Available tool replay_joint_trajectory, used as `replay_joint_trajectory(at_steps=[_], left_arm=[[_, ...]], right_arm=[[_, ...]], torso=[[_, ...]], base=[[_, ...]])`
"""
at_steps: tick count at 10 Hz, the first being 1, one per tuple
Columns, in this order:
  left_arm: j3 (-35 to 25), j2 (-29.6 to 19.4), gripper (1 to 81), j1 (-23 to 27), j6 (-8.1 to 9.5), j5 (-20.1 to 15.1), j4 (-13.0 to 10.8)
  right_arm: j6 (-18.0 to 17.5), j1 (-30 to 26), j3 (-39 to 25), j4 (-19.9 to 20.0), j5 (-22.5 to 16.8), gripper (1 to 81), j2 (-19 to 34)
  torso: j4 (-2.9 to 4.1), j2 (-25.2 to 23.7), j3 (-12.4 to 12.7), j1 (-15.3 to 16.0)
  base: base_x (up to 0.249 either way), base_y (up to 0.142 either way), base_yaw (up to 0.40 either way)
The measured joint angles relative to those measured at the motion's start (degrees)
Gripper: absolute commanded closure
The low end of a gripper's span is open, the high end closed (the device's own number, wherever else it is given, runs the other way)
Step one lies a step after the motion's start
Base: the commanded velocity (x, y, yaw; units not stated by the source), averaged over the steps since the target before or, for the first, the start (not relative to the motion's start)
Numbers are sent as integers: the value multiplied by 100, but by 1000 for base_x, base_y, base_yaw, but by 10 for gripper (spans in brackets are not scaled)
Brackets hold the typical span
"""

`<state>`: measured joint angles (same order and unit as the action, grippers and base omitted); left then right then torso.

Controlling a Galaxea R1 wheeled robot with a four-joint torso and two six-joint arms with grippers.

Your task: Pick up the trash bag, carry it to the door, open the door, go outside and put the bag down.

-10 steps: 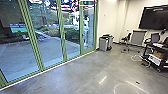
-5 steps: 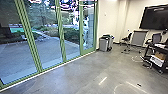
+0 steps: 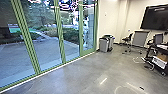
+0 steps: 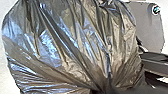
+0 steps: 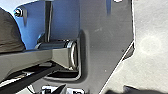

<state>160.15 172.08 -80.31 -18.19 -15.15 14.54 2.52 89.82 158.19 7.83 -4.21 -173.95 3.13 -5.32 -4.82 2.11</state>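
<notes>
Open floor [image 3: 82,75] ahead of left gripper [image 4: 108,88], glass [image 3: 46,53] leftward; bag [image 4: 75,45] bunched, clamped in it! Right gripper's grip? Can't tell.

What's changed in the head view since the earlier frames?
The robot has apparently rolled forward: the small dark object on the grey floor sits nearer, the green-framed glass panels further left in view. Nothing else visibly moved; the grey upright bins stayed by the wall. Grip changes: no earlier wrist pictures to compare.
</notes>
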Motion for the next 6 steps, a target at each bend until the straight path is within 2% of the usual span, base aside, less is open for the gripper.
replay_joint_trajectory(at_steps=[6], left_arm=[[2, 0, 811, 0, 0, 2, 0]], right_arm=[[0, 1, 0, 0, -4, 10, 0]], torso=[[0, 0, 0, 0]], base=[[171, 0, 0]])
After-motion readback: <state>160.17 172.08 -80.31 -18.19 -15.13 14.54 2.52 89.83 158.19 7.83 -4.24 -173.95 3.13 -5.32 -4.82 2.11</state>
